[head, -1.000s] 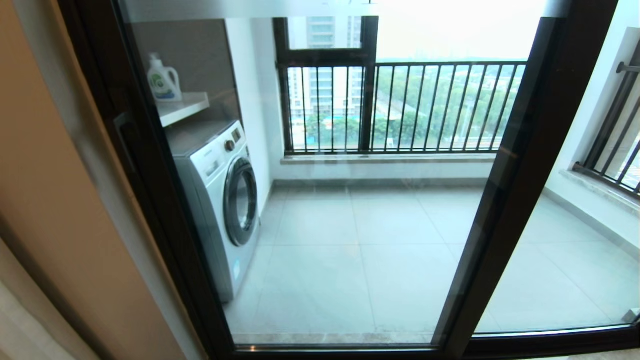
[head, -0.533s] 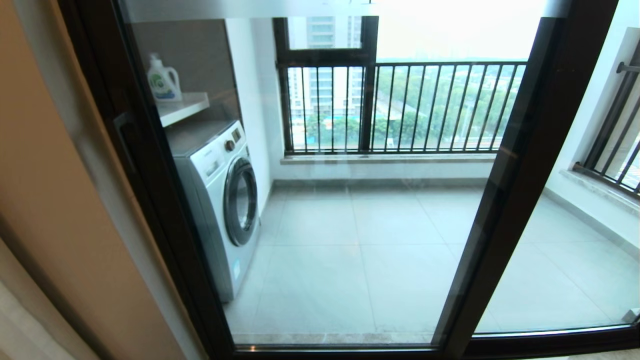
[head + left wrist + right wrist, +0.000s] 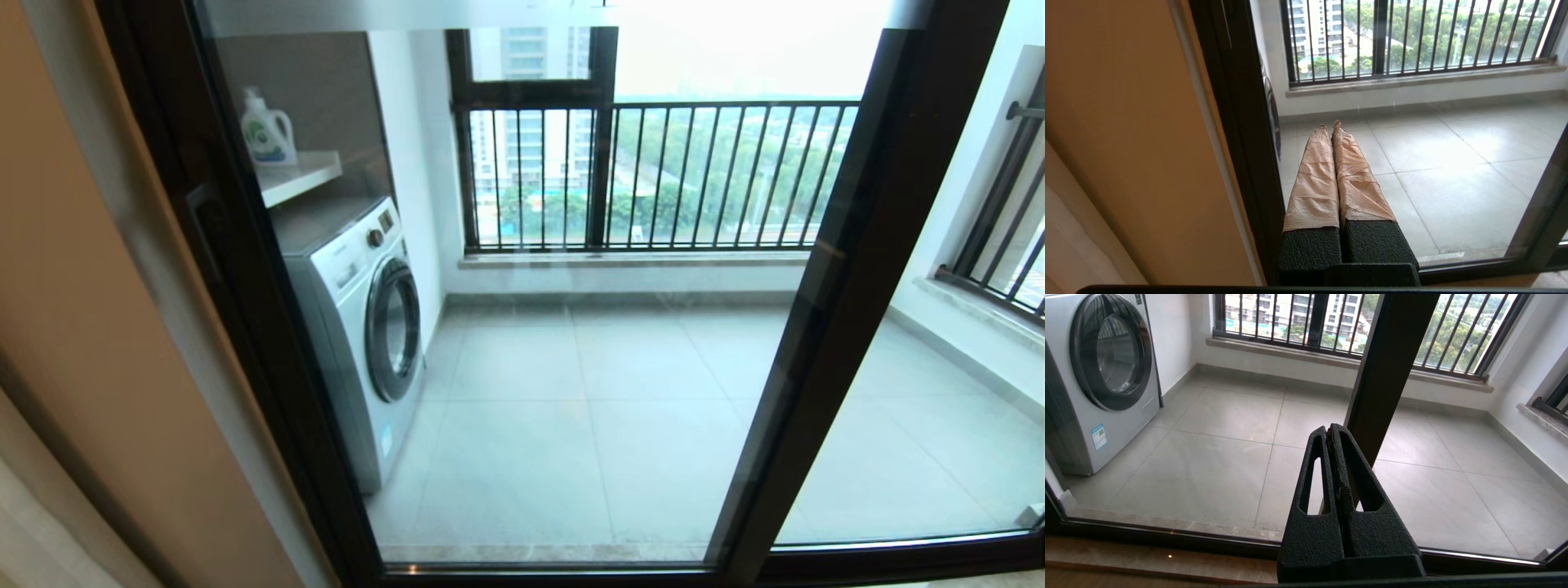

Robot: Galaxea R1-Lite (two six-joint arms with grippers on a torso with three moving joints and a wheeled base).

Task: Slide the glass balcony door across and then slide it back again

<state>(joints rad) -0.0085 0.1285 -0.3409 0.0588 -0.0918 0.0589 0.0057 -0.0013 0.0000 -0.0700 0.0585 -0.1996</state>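
The glass balcony door (image 3: 571, 392) fills the head view, a clear pane in a dark frame. Its left upright (image 3: 245, 269) carries a small dark lever handle (image 3: 201, 224) and stands against the beige wall (image 3: 82, 327). A second dark upright (image 3: 849, 286) stands at its right side, with the handle-less panel (image 3: 939, 425) beyond. Neither gripper shows in the head view. My left gripper (image 3: 1329, 124), its fingers wrapped in tan tape, is shut and empty, close to the door's left upright (image 3: 1241, 122). My right gripper (image 3: 1327, 430) is shut and empty before the right-hand upright (image 3: 1388, 367).
Behind the glass are a white washing machine (image 3: 359, 327), a detergent bottle (image 3: 265, 131) on a shelf (image 3: 298, 175), grey floor tiles and the black-barred railing window (image 3: 669, 175). The door's bottom track (image 3: 571, 572) runs along the floor.
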